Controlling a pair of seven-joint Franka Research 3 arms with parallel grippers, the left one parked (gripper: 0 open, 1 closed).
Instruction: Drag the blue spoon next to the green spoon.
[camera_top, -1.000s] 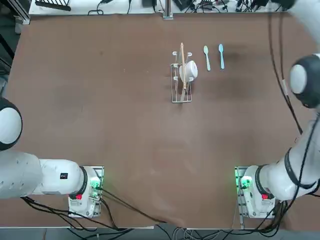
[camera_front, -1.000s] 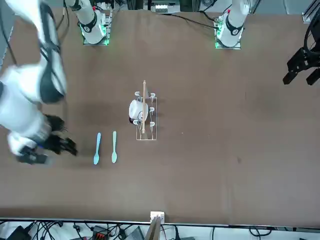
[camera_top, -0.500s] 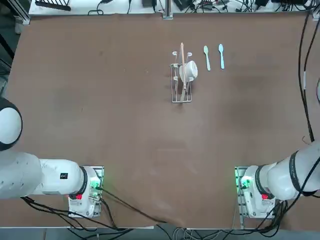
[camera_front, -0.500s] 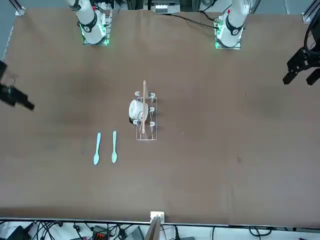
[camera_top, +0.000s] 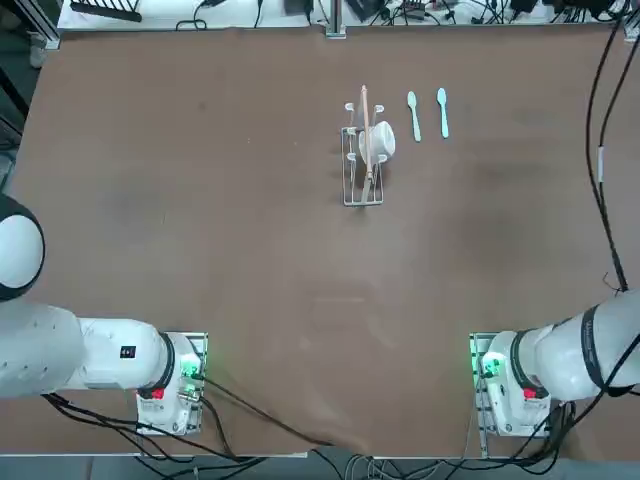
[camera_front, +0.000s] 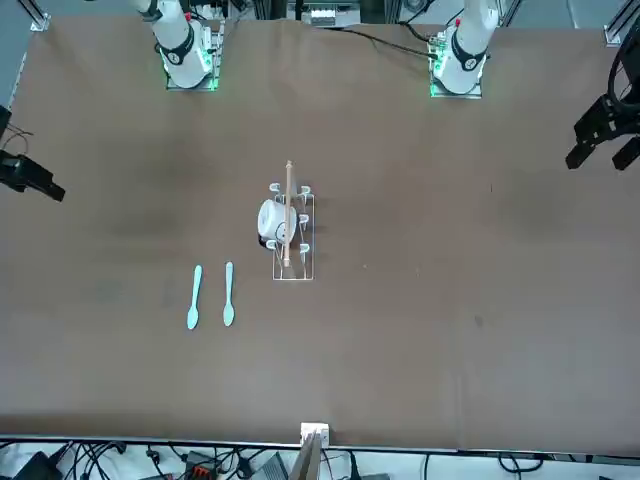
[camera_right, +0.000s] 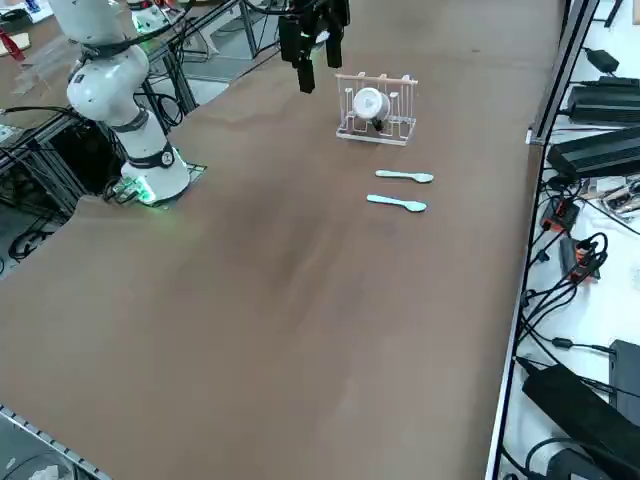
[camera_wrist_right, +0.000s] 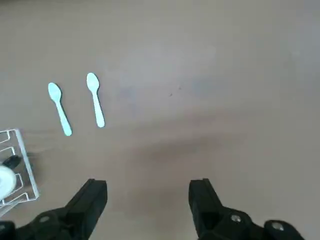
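Two spoons lie side by side on the brown bench (camera_top: 200, 200) in the top view, the green spoon (camera_top: 413, 115) between the wire rack (camera_top: 363, 160) and the blue spoon (camera_top: 442, 111). Front view: the right gripper (camera_front: 25, 178) hangs at the bench's edge, well apart from both spoons. Wrist view: its fingers (camera_wrist_right: 92, 200) stand apart, holding nothing, raised above bare bench.

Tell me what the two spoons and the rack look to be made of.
Blue spoon and green spoon: probably plastic, judging by the flat pastel colour and thin one-piece shape; finish unclear. Rack: thin pale wire, likely metal, possibly coated. The right gripper hangs open above the table, clear of all three.
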